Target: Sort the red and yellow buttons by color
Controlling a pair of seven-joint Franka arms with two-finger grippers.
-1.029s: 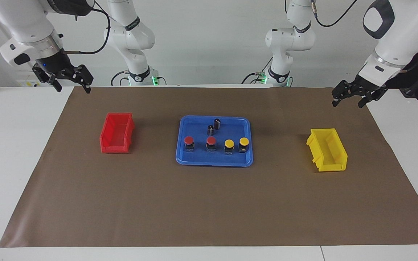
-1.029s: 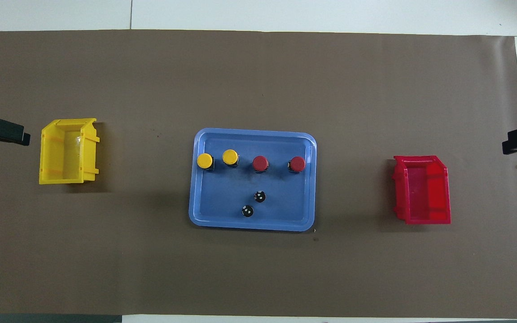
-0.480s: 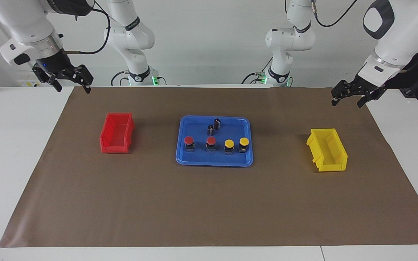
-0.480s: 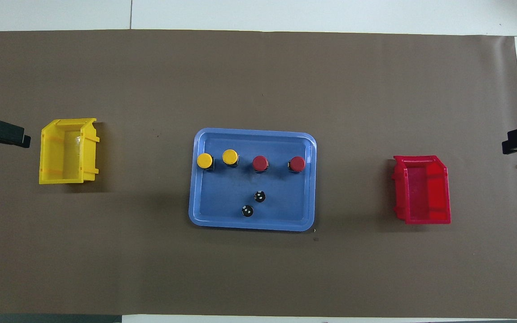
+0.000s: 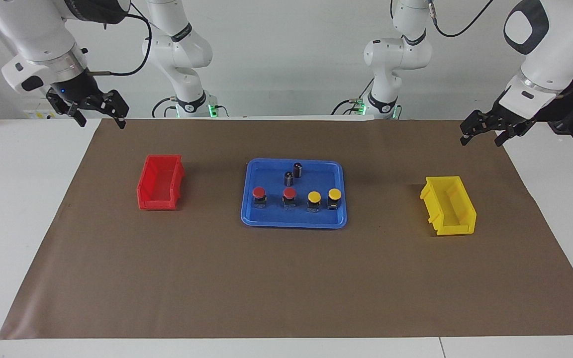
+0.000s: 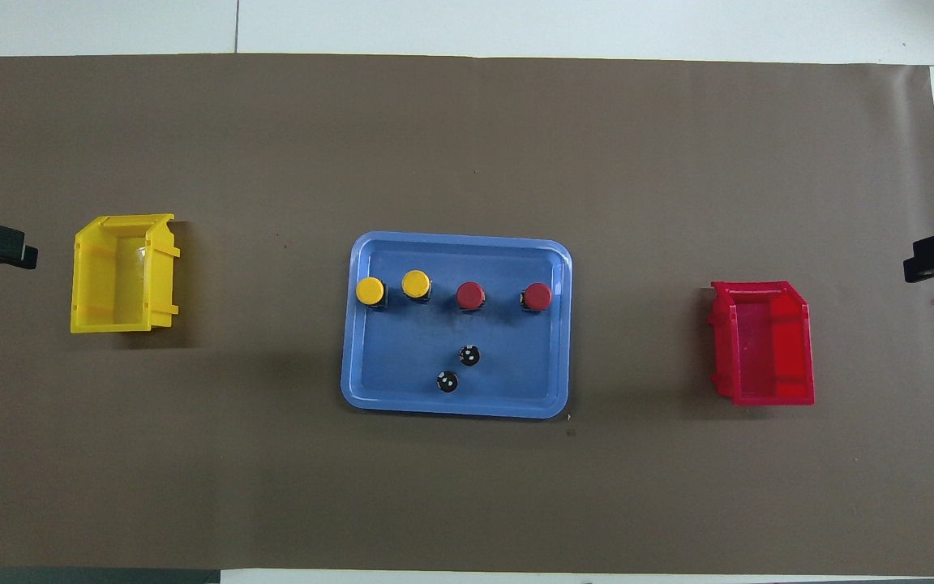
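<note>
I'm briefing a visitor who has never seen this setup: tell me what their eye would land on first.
The blue tray in the middle of the brown mat stands out first, holding a row of two red buttons and two yellow buttons, with two dark cylinders nearer to the robots. A red bin sits toward the right arm's end and a yellow bin toward the left arm's end. Both arms wait, the left end effector and right end effector raised by the middle of the mat's left and right edges.

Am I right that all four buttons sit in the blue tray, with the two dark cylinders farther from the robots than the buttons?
Not quite: the two dark cylinders stand nearer to the robots than the buttons, as the facing view shows. All four buttons do sit in the blue tray.
</note>
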